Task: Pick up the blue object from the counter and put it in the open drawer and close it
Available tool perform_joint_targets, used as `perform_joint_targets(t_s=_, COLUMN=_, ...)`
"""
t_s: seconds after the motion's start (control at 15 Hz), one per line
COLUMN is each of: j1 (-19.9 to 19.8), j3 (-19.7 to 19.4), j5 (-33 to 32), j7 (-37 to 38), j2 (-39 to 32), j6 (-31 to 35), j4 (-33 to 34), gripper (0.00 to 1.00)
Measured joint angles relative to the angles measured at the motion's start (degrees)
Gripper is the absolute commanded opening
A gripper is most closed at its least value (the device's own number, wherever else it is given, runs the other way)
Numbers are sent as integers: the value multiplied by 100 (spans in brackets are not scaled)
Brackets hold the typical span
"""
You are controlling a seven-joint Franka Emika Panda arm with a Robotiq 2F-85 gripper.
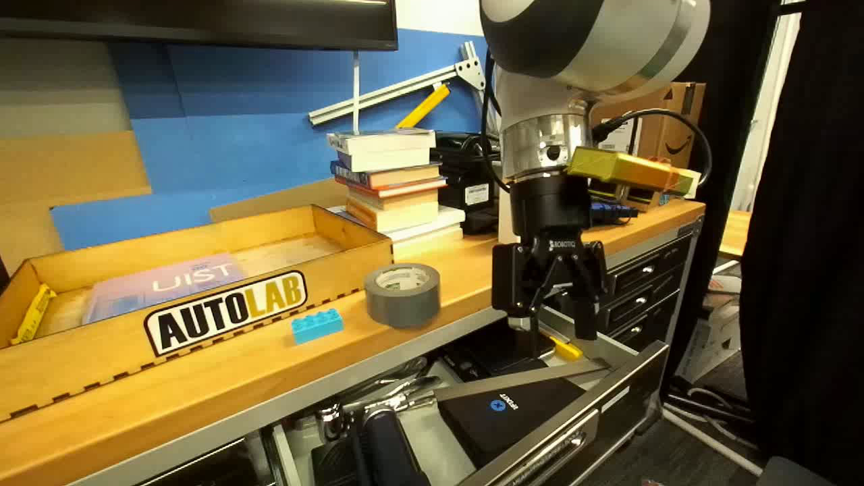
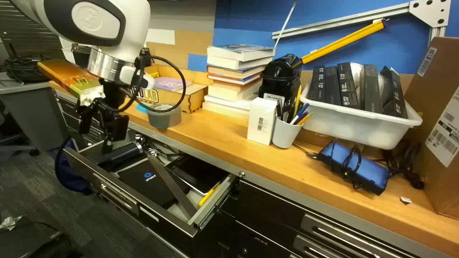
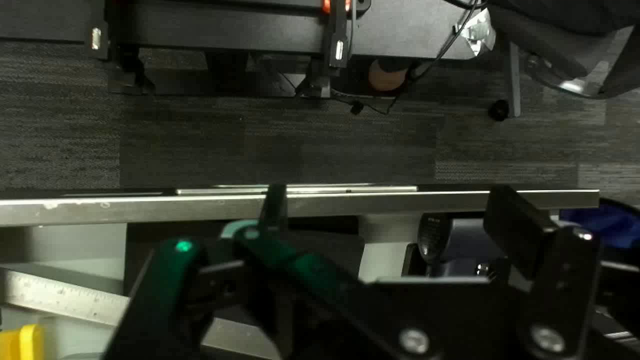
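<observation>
In an exterior view the blue block sits left of centre on the table, just in front of the wooden tray, its long axis running roughly along the table's front edge. The jaws hang right of centre over the open drawer, spread wide with nothing between them. So the block lies leftward across the frame, past the grey tape roll; the reach will probably have to clear that roll.
</observation>
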State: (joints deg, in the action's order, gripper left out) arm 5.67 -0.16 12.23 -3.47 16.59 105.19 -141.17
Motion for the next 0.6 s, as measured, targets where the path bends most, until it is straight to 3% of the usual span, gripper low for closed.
perform_joint_targets(t_s=0.6, j1=0, j3=0, j5=0, j7=0, j2=4, j6=0, j4=54, gripper=100)
